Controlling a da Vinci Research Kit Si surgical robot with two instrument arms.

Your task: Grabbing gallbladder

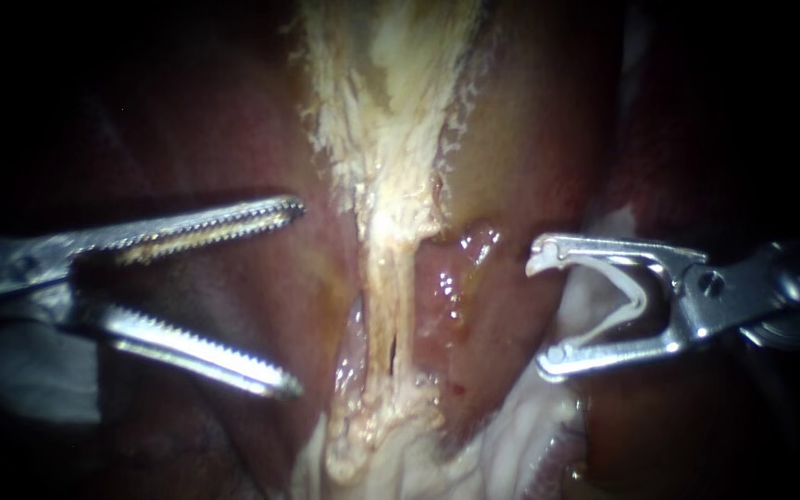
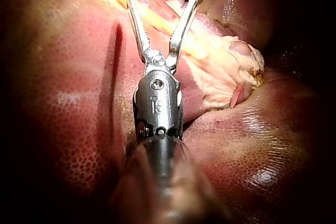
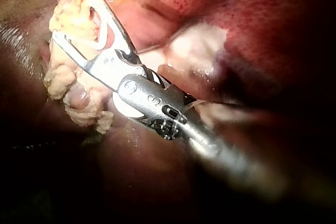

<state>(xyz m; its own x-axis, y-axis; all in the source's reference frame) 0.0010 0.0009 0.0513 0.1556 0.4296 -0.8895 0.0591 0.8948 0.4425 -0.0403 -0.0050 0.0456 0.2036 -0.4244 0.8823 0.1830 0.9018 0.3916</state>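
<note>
L instrument (image 1: 291,298): toothed jaws released, wide gap, nothing in it, no tissue touched. Tips point at a pale stringy strand (image 1: 391,259) just ahead of them, apart from it.

R instrument (image 1: 541,313): jaws spread too, but grasping a pale V-shaped clip (image 1: 639,304), one leg against each jaw. The clip is open w/ nothing inside. Tips are near the strand's far side; no contact seen. The strand runs between the two sets of tips.

Gallbladder (image 1: 386,65): best guess is the pale yellowish body the strand widens into, ahead of the L tips and out beyond one jaw. Its border w/ the red-brown tissue alongside is unclear.

L wrist view: strand shows through the gap of the jaws; contact can't tell. Mottled liver (image 2: 58,129) on both sides of the shaft.

Step (judgement): approach, pre-grasp. Nothing grabbed yet.

Next calls for: L to advance w/ jaws open, swing toward the gallbladder, get its wall between both jaws, then clench. Bite the wall, not the strand, which looks frayed and might tear. R w/ clip best held clear.
</note>
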